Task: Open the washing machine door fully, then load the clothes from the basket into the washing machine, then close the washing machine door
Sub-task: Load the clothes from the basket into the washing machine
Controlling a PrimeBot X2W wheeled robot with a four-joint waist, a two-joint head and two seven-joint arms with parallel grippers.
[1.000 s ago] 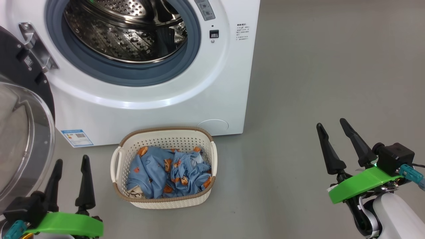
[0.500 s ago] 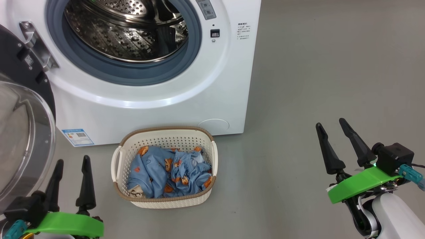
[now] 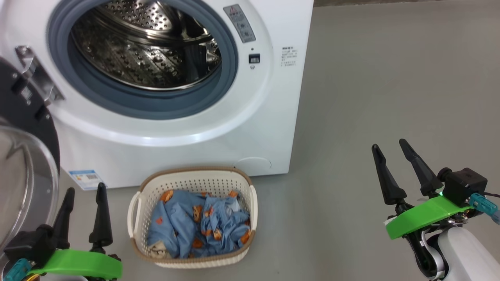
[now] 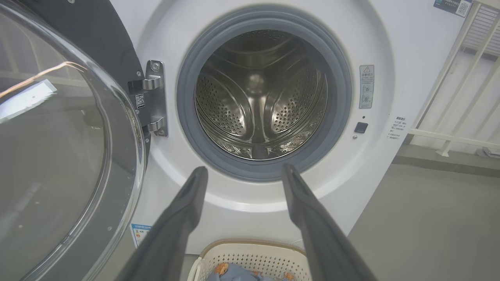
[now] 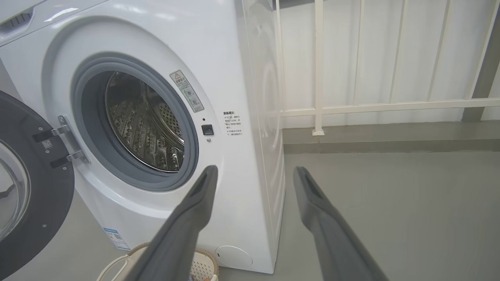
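Both left gripper [image 3: 85,187] and right gripper [image 3: 389,143] wait spread, empty; the washing machine door [image 3: 23,183] stands open at left so the clothes [image 3: 199,224] can enter.

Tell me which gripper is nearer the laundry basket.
Left. The left gripper hovers open just off the left side of the basket, near its handle. The right gripper, also open, is well off to the basket's right, above the floor.

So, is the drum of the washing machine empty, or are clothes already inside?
Empty. The drum is bare perforated steel inside; the clothes lie in the basket.
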